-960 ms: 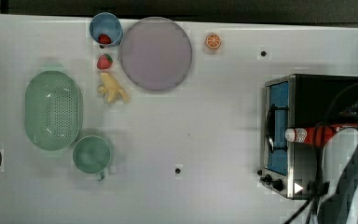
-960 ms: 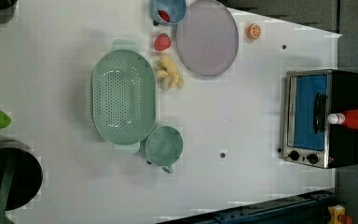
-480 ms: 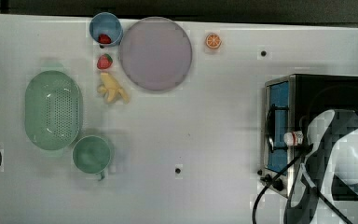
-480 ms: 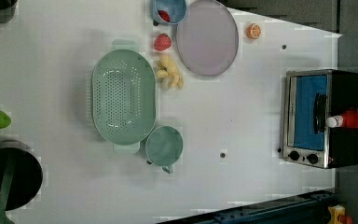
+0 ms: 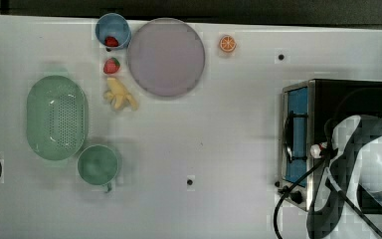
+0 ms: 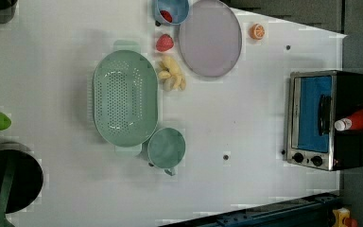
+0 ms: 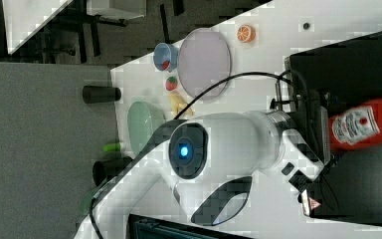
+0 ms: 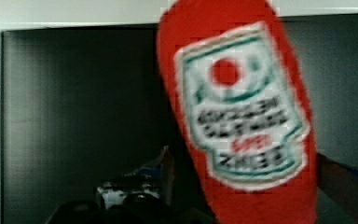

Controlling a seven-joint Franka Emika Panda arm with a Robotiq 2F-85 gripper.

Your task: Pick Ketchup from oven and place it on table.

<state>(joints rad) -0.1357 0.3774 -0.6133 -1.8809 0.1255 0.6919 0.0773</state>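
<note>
You get top and left views looking straight down on the table (image 5: pixel 229 149), oven (image 6: pixel 347 94) at frame right in both; the right view looks low past the arm; the wrist view crowds the Ketchup (image 8: pixel 242 116)

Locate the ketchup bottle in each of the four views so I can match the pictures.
Top view: the Ketchup shows as a white cap with a bit of red on the oven, at the arm's edge.
Left view: lying on the oven's black top, cap towards the glass door.
Right view: on the oven top, right of the arm.
Wrist view: close up, label facing the camera.
Shared landmark: the oven.
</note>
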